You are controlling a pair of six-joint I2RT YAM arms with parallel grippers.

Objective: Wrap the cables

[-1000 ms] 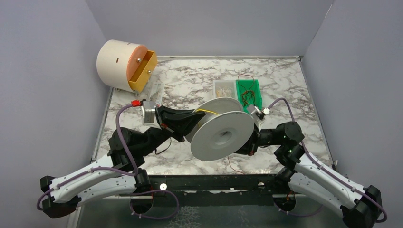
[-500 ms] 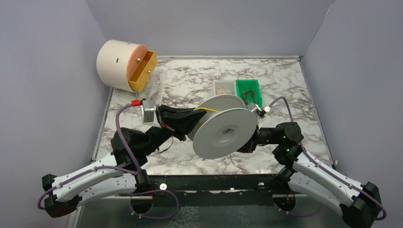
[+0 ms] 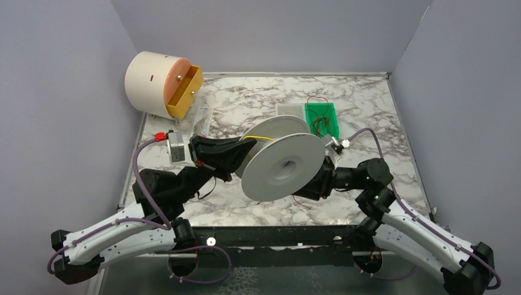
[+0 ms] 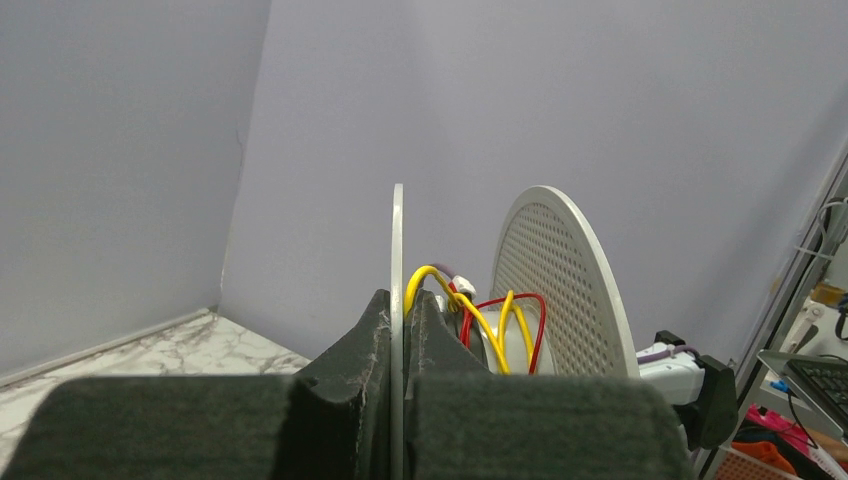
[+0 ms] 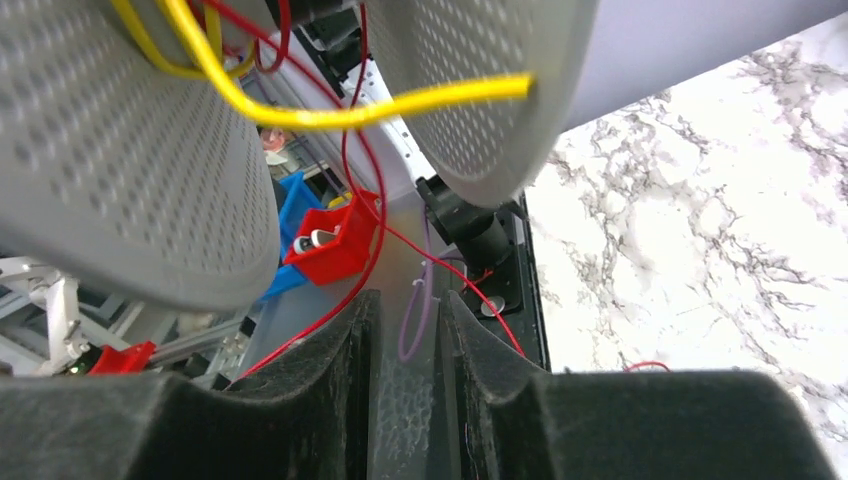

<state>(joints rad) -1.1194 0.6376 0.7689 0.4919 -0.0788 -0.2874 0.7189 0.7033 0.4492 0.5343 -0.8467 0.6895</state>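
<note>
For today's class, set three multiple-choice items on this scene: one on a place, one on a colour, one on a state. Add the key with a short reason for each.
1. Relative to the spool, the green bin is:
A) on top of it
B) on the table, beyond it
C) beneath it

2. The cables at the spool are:
A) blue and green
B) black and white
C) yellow and red

3. The left gripper has its jaws:
A) closed on a spool flange
B) wide open and empty
C) closed on the green bin

Key:
1 B: the top view shows the bin standing on the marble behind the spool.
2 C: both wrist views show yellow and red strands.
3 A: the left wrist view shows the thin flange pinched between them.
</note>
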